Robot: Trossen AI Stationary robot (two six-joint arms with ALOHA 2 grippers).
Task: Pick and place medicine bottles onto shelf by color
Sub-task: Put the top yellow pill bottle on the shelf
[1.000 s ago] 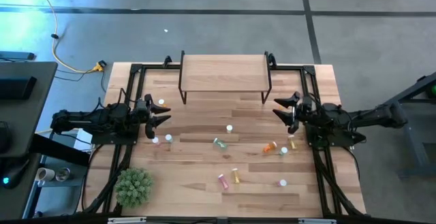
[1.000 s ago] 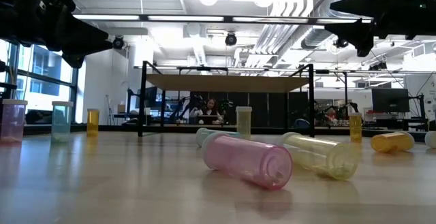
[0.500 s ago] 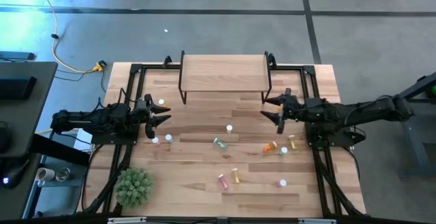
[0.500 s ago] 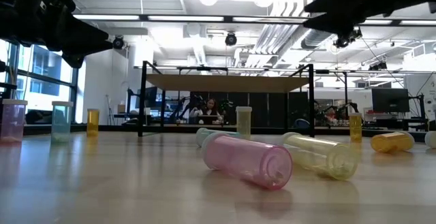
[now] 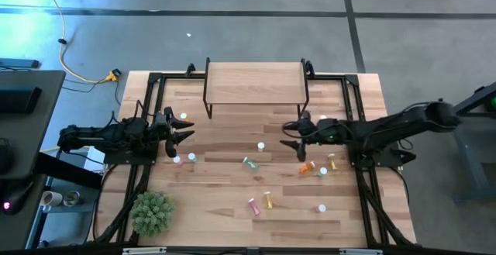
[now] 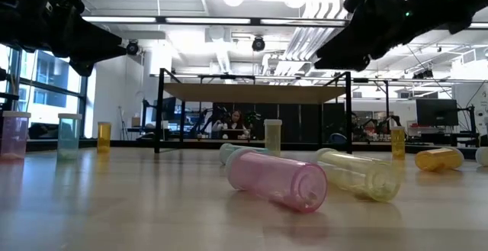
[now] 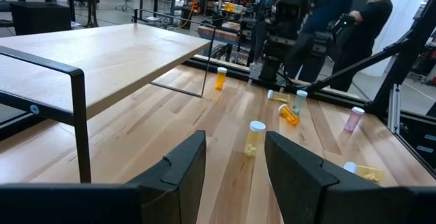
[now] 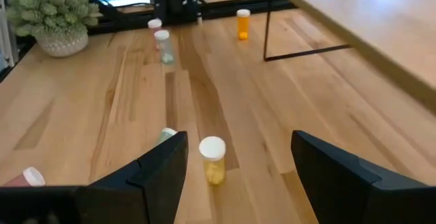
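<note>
Wooden tabletop [image 5: 232, 197] carried scattered medicine bottles. Right gripper [image 5: 293, 137] hung released, an upright yellow bottle [image 8: 212, 158] just ahead between its fingers; empty shelf [image 5: 254, 82] stood beyond. Left gripper [image 5: 183, 135] waited, parted.

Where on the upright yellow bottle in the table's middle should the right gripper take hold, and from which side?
Probably on the body of the yellow bottle, just below its white cap, coming in level from the side of the right gripper. The bottle stands upright, and the open jaws face it.
</note>
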